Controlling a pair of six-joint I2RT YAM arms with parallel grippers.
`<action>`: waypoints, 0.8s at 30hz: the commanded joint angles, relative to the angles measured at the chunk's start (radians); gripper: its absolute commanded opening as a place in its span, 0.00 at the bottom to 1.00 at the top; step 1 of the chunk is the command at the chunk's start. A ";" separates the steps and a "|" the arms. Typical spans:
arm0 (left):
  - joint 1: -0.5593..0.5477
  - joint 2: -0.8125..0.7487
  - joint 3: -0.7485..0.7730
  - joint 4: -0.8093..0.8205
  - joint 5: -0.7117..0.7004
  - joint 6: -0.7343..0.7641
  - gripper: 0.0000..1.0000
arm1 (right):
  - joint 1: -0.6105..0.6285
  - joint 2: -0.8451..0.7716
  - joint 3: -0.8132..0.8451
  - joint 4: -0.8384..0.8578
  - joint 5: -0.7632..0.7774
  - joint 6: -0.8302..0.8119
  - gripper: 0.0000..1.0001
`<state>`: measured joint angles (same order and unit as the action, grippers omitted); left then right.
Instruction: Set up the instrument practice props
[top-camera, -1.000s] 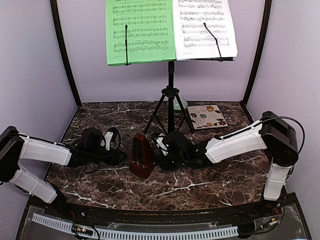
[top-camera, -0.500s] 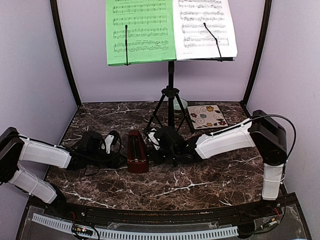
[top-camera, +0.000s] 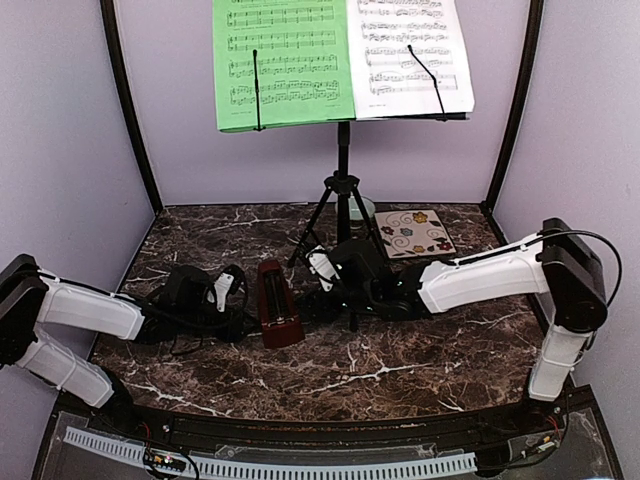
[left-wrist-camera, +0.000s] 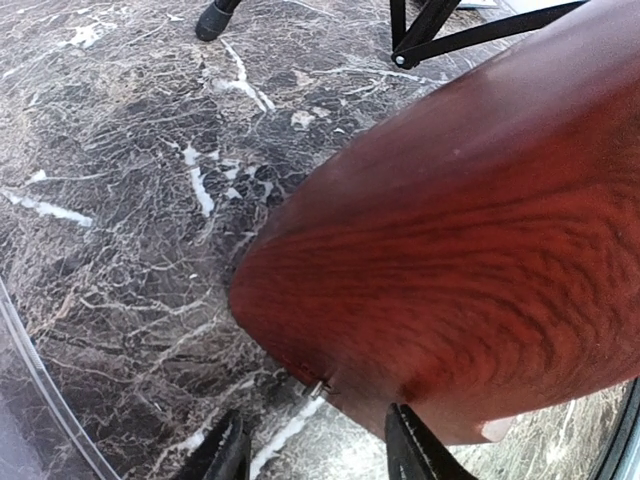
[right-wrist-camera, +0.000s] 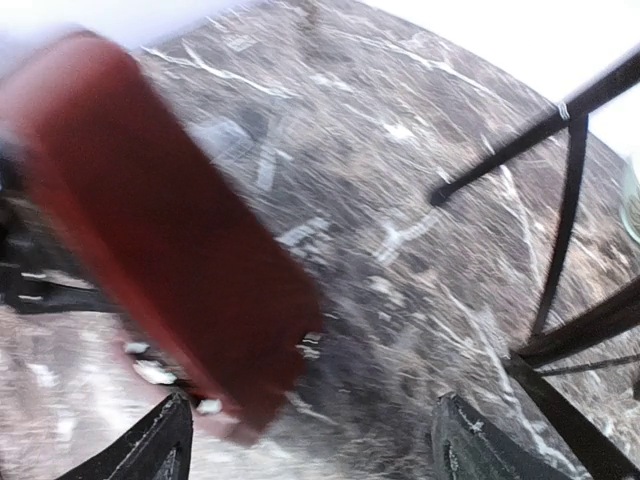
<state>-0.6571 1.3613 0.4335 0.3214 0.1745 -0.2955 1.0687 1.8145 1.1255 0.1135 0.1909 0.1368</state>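
Even soft light; metronome (right-wrist-camera: 150, 230) blurred in right wrist view.

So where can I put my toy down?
Free: the front strip of the marble table, between the arms and near edge, and the back-left corner beside the tripod music stand. Crowded: the middle, where left gripper and right gripper flank the metronome; back right holds the green bowl and tile.

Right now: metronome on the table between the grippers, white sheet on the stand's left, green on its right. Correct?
No, the sheets are swapped. The top view shows the green sheet on the left of the stand and the white sheet on the right. The metronome is on the table between the left gripper and right gripper.
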 joint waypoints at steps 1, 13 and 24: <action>-0.006 -0.012 0.022 -0.017 -0.034 0.015 0.48 | 0.020 -0.076 -0.041 0.077 -0.119 0.015 0.84; -0.007 -0.020 0.023 0.000 -0.030 0.008 0.48 | 0.046 -0.087 0.003 0.120 -0.213 0.072 0.85; -0.006 -0.044 0.014 -0.002 -0.043 0.003 0.47 | 0.037 -0.030 0.092 0.098 -0.107 0.130 0.78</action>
<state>-0.6594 1.3552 0.4381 0.3172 0.1436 -0.2955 1.1080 1.7611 1.1786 0.1860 0.0311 0.2291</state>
